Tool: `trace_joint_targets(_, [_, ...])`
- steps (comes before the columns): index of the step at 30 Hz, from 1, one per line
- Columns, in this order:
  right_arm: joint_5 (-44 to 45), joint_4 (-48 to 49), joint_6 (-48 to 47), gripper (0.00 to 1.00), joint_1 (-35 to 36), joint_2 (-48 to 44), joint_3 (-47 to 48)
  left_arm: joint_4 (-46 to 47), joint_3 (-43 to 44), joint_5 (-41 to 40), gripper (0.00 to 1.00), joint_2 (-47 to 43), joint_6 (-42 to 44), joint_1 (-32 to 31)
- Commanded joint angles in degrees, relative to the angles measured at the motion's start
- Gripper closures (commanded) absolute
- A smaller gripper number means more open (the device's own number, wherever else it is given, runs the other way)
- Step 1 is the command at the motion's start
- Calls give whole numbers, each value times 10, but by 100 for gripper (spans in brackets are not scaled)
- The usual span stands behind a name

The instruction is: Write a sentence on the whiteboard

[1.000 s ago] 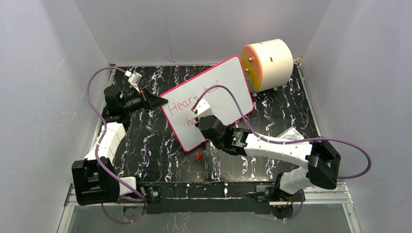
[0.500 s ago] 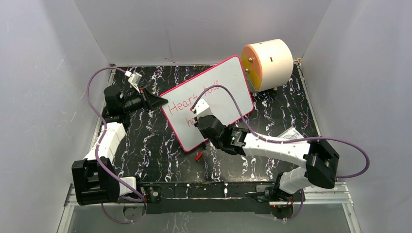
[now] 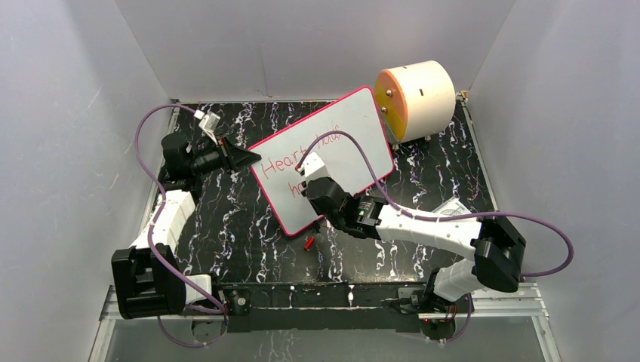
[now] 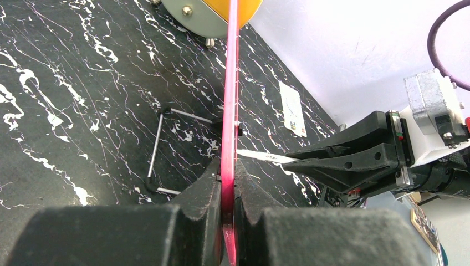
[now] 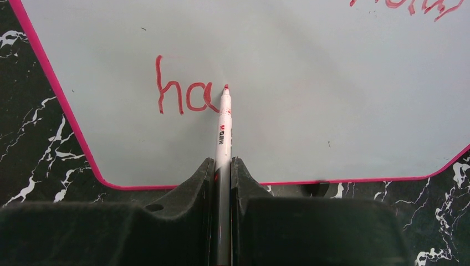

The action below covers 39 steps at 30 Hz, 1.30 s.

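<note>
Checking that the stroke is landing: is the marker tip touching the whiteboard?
Touching. The left wrist view sees the whiteboard edge-on, and the marker tip meets its face with no gap.

Black, white-veined table (image 3: 249, 241) carries 4 items: 1 cream cylinder (image 3: 423, 98) at the far right corner; 1 white card (image 3: 453, 207) at the right; 1 small red piece (image 3: 309, 243), possibly a cap, just beside the whiteboard (image 3: 347, 128) at its near edge; 1 wire stand (image 4: 156, 147) beside that board.
</note>
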Motion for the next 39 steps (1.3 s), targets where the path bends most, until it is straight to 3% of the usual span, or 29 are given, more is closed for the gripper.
trace_joint_targets(1, [-11,-27,21,100,-5,9,27,-26,1,9,100,-13,23,-4])
trace_joint_targets(27, [-48,-105,48,100,-5,12,44,-27,3,8,100,-12,24,-4])
trace_joint_targets(39, [-7,-27,20,100,-6,-35,20,-27,2,8,100,-12,24,-4])
